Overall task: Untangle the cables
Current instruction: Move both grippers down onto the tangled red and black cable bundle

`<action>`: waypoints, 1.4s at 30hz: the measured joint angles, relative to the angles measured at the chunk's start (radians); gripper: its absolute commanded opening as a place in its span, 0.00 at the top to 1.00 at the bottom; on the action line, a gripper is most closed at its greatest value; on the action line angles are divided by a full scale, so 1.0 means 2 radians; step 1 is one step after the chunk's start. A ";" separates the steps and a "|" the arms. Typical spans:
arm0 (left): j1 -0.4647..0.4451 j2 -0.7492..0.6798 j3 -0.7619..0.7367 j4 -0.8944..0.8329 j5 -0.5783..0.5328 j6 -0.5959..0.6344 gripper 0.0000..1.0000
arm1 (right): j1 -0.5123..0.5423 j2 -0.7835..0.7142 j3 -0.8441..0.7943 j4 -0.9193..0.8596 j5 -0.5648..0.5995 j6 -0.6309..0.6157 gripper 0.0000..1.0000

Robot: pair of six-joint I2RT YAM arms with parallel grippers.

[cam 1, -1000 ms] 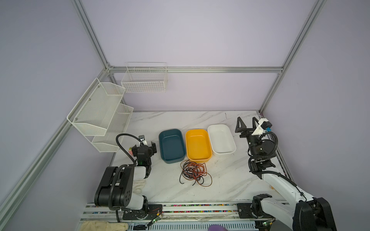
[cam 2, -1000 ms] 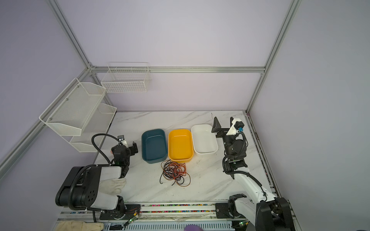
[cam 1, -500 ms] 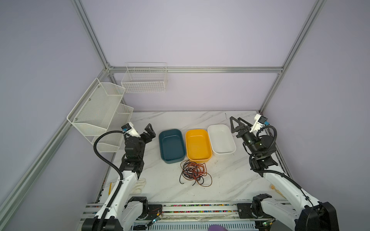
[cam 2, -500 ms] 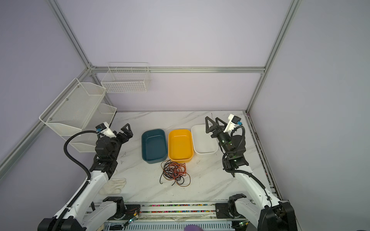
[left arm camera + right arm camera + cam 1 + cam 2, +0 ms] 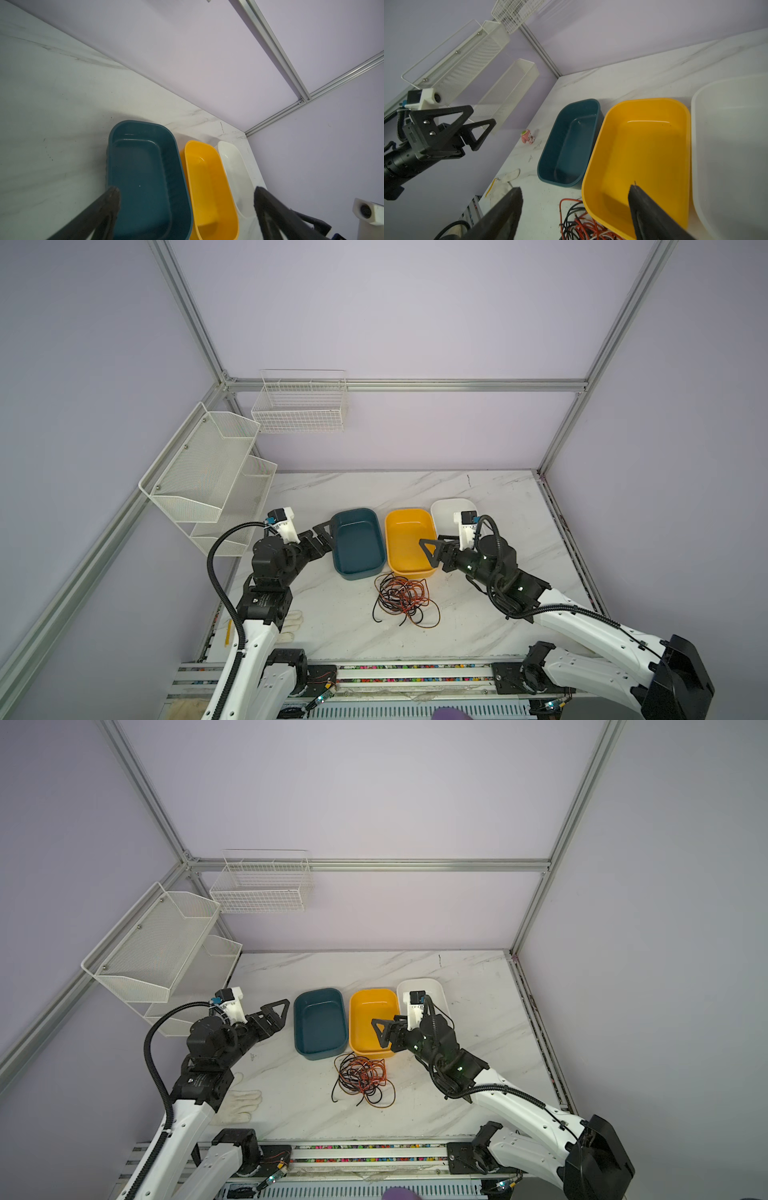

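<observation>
1. The cables (image 5: 405, 599) are lying in one knotted heap of black, orange-brown and a little white, near the middle of the front edge of the surface (image 5: 465, 626) and just in front of the yellow tub (image 5: 405, 531) — neither claw is touching them.
2. The right claw (image 5: 430, 539) is hanging over the yellow tub's front end with its fingers apart and nothing between them. It is probably sitting there because the heap is lying just below and in front of it.
3. The left claw (image 5: 284, 1013) is hovering beside the teal tub (image 5: 357, 547), on the side towards the left edge, spread wide and empty. It is likely waiting to take the heap's other side so that the two claws can draw strands apart.
4. The teal, yellow and white tub (image 5: 446, 508) are standing empty in a row behind the heap — seemingly offering each freed cable its own place.
5. A glove (image 5: 241, 1104) is lying near the front-left corner, well apart from the heap.
</observation>
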 measured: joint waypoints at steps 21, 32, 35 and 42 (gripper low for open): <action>-0.136 0.011 -0.032 -0.161 -0.090 -0.018 0.01 | 0.216 0.198 0.049 -0.079 0.149 0.061 0.45; -0.161 0.039 -0.045 -0.145 -0.094 -0.039 0.01 | 0.216 0.211 0.053 -0.095 0.199 0.090 0.49; -0.166 0.046 -0.051 -0.136 -0.090 -0.047 0.01 | 0.216 0.222 0.053 -0.095 0.205 0.090 0.50; -0.181 0.061 -0.058 -0.121 -0.083 -0.064 0.01 | 0.211 0.240 0.050 -0.084 0.206 0.084 0.54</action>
